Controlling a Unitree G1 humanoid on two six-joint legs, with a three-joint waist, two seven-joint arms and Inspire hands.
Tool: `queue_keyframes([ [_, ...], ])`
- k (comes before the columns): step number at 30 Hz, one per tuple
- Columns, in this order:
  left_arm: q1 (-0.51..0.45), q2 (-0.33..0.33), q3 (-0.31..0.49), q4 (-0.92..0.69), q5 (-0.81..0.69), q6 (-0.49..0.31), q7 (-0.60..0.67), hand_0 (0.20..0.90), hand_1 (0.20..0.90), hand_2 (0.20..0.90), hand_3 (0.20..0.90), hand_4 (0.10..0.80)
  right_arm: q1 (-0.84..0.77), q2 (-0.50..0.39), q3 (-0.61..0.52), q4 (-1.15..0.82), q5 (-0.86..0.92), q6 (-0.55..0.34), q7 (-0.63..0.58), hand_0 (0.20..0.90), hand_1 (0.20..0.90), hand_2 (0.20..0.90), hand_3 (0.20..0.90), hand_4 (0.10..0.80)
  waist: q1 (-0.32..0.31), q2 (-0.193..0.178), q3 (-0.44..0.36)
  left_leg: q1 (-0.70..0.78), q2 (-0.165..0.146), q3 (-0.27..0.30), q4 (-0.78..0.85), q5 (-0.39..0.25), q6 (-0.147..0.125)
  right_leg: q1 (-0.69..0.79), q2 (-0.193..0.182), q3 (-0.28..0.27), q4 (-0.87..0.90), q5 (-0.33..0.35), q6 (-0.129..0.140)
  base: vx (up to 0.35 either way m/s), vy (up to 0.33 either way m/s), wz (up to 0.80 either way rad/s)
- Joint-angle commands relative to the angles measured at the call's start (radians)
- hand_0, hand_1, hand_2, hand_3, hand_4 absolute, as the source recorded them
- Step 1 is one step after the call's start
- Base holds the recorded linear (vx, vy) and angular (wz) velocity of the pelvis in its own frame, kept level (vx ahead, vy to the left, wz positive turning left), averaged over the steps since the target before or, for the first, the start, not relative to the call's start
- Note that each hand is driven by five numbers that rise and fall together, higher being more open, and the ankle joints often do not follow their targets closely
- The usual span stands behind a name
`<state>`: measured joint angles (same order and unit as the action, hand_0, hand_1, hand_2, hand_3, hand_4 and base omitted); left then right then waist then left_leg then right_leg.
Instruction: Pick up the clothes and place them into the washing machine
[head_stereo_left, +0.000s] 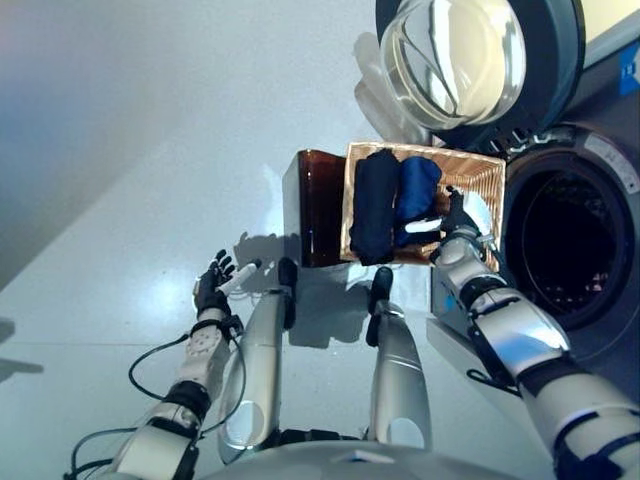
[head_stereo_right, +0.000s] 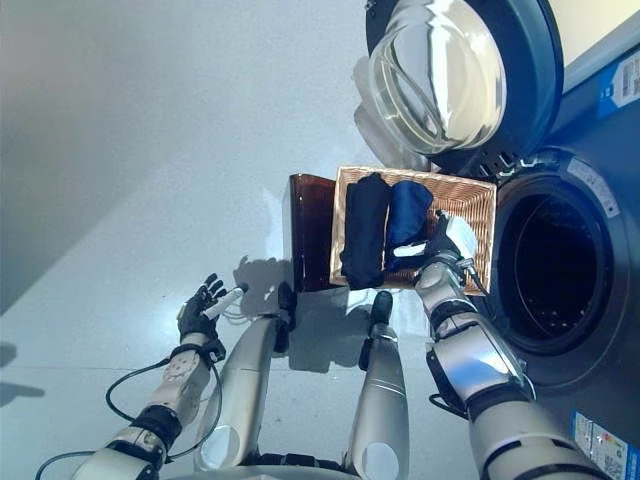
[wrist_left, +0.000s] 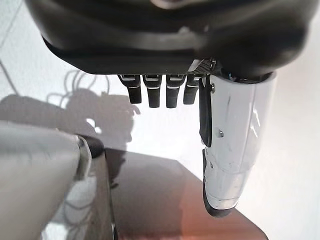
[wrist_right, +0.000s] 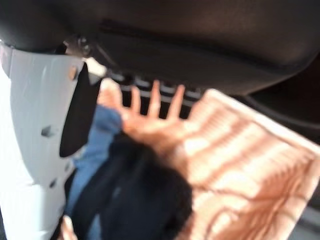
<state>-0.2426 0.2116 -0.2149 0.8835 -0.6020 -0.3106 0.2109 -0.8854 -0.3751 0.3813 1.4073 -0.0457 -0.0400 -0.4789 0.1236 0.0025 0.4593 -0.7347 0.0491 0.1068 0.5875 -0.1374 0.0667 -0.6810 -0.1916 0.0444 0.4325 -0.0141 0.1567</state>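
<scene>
— Where are the clothes?
— In the wicker basket (head_stereo_left: 489, 170): a dark navy garment (head_stereo_left: 374, 205) on the side far from the washing machine (head_stereo_left: 575, 240), a blue garment (head_stereo_left: 416, 190) just beside it.
— And the right hand (head_stereo_left: 458, 216)?
— Over the basket by the blue garment (its fingers are open and grip nothing).
— The left hand (head_stereo_left: 212, 287)?
— Well away from the basket, above the floor (head_stereo_left: 150, 150), fingers relaxed, holding nothing.

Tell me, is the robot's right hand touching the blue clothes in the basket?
Cannot tell. In the left eye view the right hand overlaps the blue clothes in the basket, but no view shows contact or a gap plainly.
</scene>
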Motion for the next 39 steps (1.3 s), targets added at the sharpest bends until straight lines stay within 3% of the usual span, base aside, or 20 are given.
queue_keyframes([
  [1, 0.033, 0.009, -0.007, -0.009, 0.006, -0.037, 0.019, 0.900, 0.900, 0.900, 0.900, 0.800, -0.050, -0.112, 0.006, -0.024, -0.044, 0.003, -0.073, 0.900, 0.900, 0.900, 0.900, 0.800, 0.005, 0.028, -0.067, -0.075, 0.032, -0.058, 0.084, 0.034, -0.128, 0.012, -0.013, 0.010, 0.144, -0.035, -0.020, 0.000, 0.000, 0.00],
  [11, 0.012, -0.017, -0.011, 0.030, -0.015, -0.033, 0.023, 0.900, 0.900, 0.900, 0.900, 0.800, -0.065, -0.073, 0.047, -0.036, -0.057, 0.011, -0.054, 0.900, 0.900, 0.900, 0.900, 0.800, -0.016, 0.030, -0.070, -0.113, 0.026, -0.067, 0.134, 0.016, -0.128, -0.035, -0.015, 0.017, 0.214, -0.065, -0.036, -0.001, 0.000, 0.01],
  [16, 0.050, -0.005, -0.058, -0.059, -0.024, -0.027, -0.008, 0.900, 0.900, 0.900, 0.900, 0.800, -0.090, -0.114, 0.012, 0.120, -0.064, 0.056, -0.011, 0.900, 0.900, 0.900, 0.900, 0.800, 0.042, 0.080, -0.090, -0.147, 0.002, -0.081, 0.147, 0.020, -0.121, -0.052, -0.036, -0.002, 0.243, -0.086, -0.037, -0.008, -0.021, 0.12],
  [23, 0.073, 0.005, -0.067, -0.089, -0.010, -0.020, -0.039, 0.900, 0.900, 0.900, 0.900, 0.800, -0.036, -0.159, -0.062, 0.161, -0.028, 0.060, 0.030, 0.900, 0.900, 0.900, 0.900, 0.800, 0.085, 0.121, -0.100, -0.168, -0.021, -0.090, 0.168, 0.014, -0.106, -0.069, -0.058, -0.014, 0.287, -0.111, -0.037, 0.010, -0.007, 0.20],
  [39, 0.098, 0.008, -0.080, -0.189, -0.017, -0.015, -0.045, 0.900, 0.900, 0.900, 0.900, 0.800, -0.088, -0.217, -0.041, 0.148, -0.031, 0.063, 0.051, 0.900, 0.900, 0.900, 0.900, 0.800, 0.097, 0.137, -0.096, -0.242, -0.045, -0.103, 0.233, 0.000, -0.099, -0.137, -0.078, -0.012, 0.383, -0.145, -0.044, -0.001, -0.002, 0.11],
])
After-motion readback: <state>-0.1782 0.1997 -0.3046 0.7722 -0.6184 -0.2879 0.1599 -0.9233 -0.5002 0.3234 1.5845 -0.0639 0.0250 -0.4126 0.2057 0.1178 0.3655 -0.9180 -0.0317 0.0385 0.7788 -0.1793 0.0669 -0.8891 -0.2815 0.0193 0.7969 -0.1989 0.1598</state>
